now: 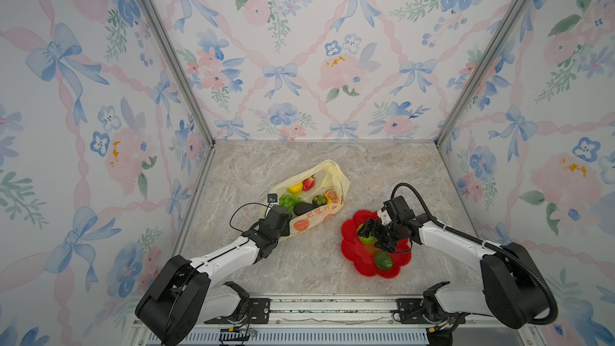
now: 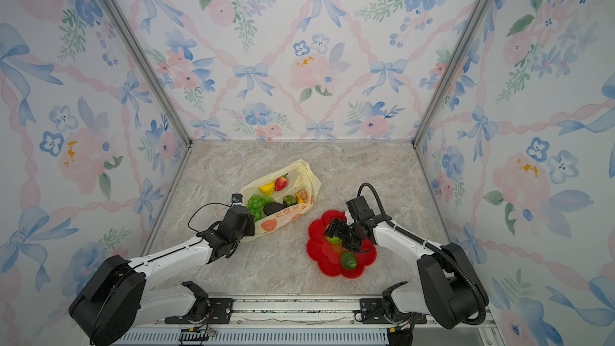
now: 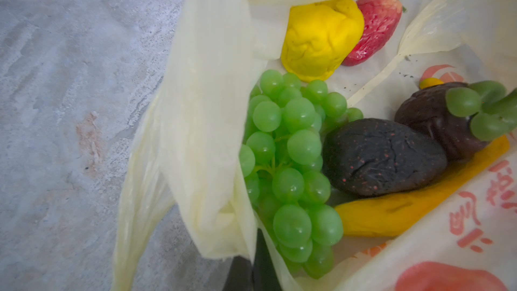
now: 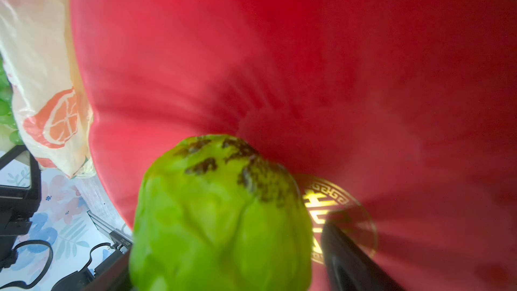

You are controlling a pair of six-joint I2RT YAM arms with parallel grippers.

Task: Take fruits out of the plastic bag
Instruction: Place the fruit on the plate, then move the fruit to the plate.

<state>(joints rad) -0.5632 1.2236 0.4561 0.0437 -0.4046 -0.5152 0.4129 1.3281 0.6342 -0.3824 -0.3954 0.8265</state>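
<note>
**Station check, from the near side.** The plastic bag [image 1: 312, 220] is lying left of centre on the marble tabletop [image 1: 299, 271], with its mouth gaping upward. The left gripper [image 3: 251, 264] is pinching the bag's near rim, fingers pressed together on the film and holding the mouth open.

**Contents of the bag:**
- a green grape bunch [image 3: 288, 163] nearest the pinched rim
- a bumpy yellow citrus [image 3: 321, 37] touching a strawberry [image 3: 375, 23] at the far end
- a dark avocado [image 3: 383, 158] beside a second dark fruit [image 3: 436, 124] with green lobes
- a banana [image 3: 405, 211] lying along the printed wall

**Right of the bag:** the red plate [image 1: 352, 256] is carrying a lime [image 1: 382, 260] near its near edge and a bumpy green citrus [image 4: 221, 219] on its left part. The right gripper [image 1: 369, 235] is standing over that citrus with its jaws spread either side. A sliver of plate is showing beside one finger, so I judge the citrus not gripped.

**Handling, as judged:**
- The fruits are looking light and soft-skinned, and likely to give under the pads.
- The grapes are knobbly and best taken across the bunch's middle.
- The avocado is best taken across its short width.
- The film is thin and slippery, and liable to lift with any fruit that snags it.
</note>
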